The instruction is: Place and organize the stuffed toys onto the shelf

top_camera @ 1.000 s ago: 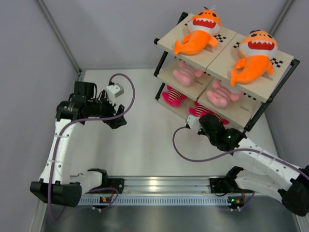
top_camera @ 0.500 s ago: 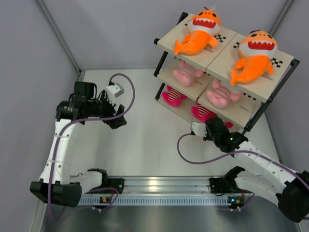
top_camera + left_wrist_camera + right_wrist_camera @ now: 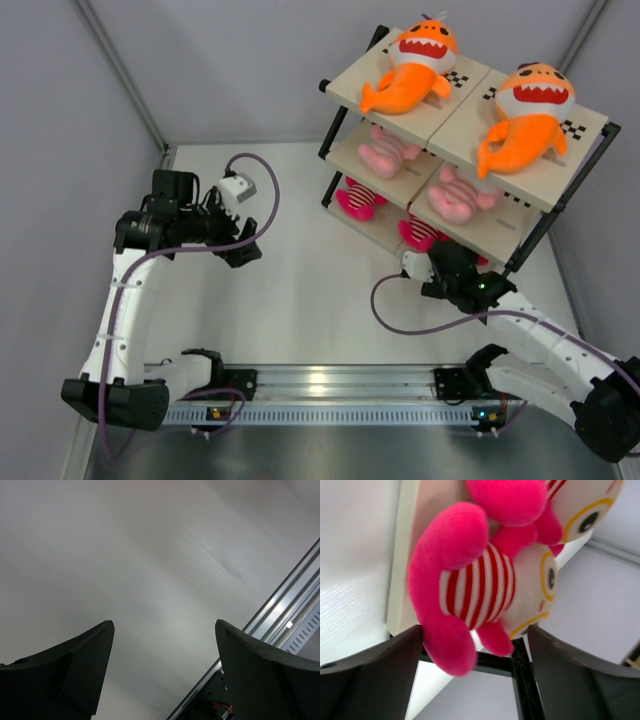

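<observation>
Right pincer: its jaws stand wide apart, and we see nothing clamped between them. Just ahead of its fingertips lies a striped doll with pink limbs, a pink-and-white striped body and a white face. One pink leg hangs over the edge of the lowest board close to the left-hand finger; we cannot tell whether they touch.

In the overhead view this doll sits at the right end of the bottom tier of the shelf, with the right pincer immediately in front of it. Another striped doll lies right beside it, and a third occupies the left end of the same tier.

On the middle tier we find the two pale pink dolls — one left, one right. On the top boards, beside the checker strips, lie the two orange sharks, left and right.

Left pincer: it is open and empty, held over the bare table, well apart from the shelf. The metal rail at the table's near edge shows beyond one finger.
</observation>
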Controlling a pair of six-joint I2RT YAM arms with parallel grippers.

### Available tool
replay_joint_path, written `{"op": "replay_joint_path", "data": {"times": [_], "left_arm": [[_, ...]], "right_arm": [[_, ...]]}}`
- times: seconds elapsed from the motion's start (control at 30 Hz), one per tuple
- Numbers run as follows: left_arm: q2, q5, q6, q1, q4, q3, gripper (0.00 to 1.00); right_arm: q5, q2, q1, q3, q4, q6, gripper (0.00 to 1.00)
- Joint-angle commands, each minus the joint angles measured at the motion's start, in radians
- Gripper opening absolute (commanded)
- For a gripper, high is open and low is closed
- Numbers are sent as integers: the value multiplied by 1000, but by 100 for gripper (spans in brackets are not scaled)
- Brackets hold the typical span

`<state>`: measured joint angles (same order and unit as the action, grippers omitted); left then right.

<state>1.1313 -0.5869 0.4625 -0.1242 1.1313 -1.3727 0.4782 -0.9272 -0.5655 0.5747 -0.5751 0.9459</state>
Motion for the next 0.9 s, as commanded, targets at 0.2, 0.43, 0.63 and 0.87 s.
{"op": "replay_joint_path", "data": {"times": [0.2,0.43,0.63,0.87], "left_arm": [[-28,22,8,1,2,37,88],[-56,85,-12,1,1,103,88],[-80,198,-74,3,-40,201,90],[-142,470,-177,3,-258,345,90]], "right_arm": [[36,53,-262,191,-160,-168,99],[-113,36,-393,270,-189,-292,100],[-262,108,-461,246,-54,-551,100],[-234,273,-476,102,199,-866,99]]}}
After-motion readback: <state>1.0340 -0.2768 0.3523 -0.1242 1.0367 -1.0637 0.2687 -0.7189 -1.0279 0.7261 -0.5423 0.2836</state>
